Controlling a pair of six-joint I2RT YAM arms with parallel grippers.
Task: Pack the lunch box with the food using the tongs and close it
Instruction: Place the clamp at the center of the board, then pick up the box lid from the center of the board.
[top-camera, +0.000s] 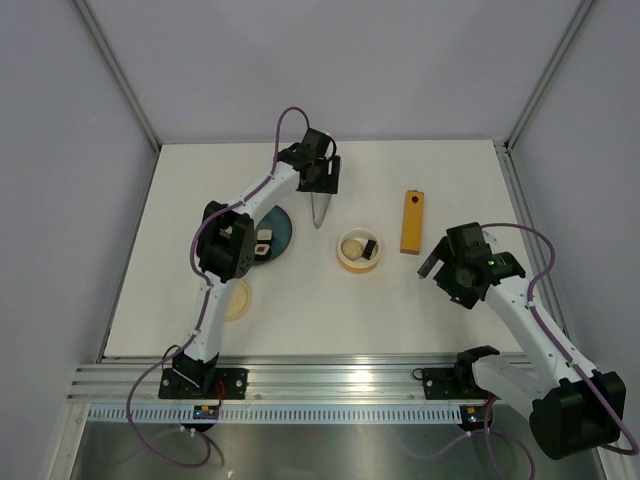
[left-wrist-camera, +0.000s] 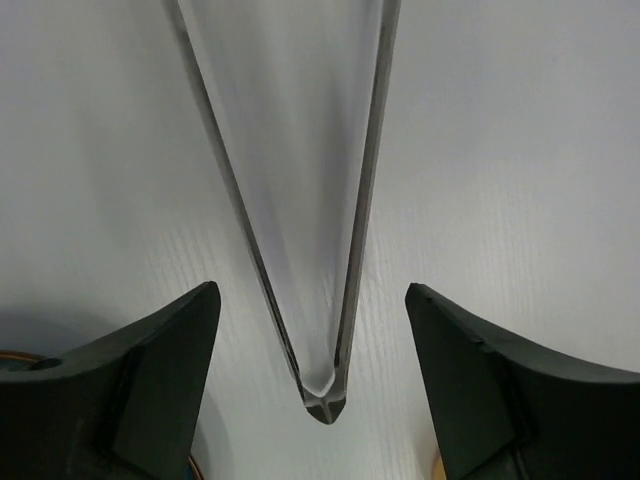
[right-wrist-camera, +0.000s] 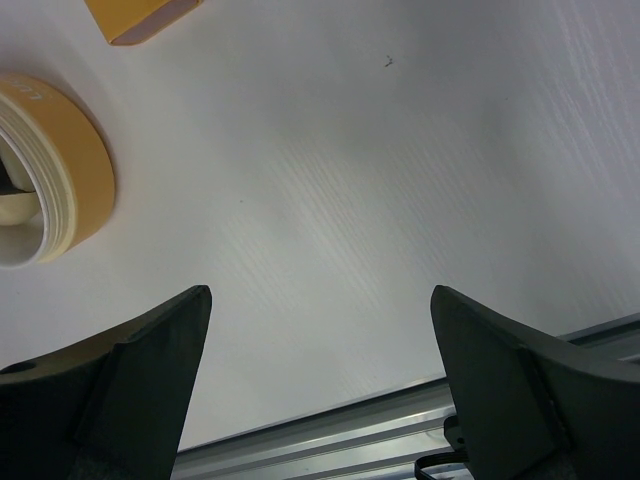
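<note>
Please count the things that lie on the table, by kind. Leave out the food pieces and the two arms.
Tongs: 1
Tub: 1
Lid: 1
Plate: 1
Orange block: 1
Total: 5

Bright, even light, soft shadows; the tongs gleam, slightly blurred.

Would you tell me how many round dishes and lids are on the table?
3: tub at centre; lid at the near left; dark plate partly under the left arm.
</note>
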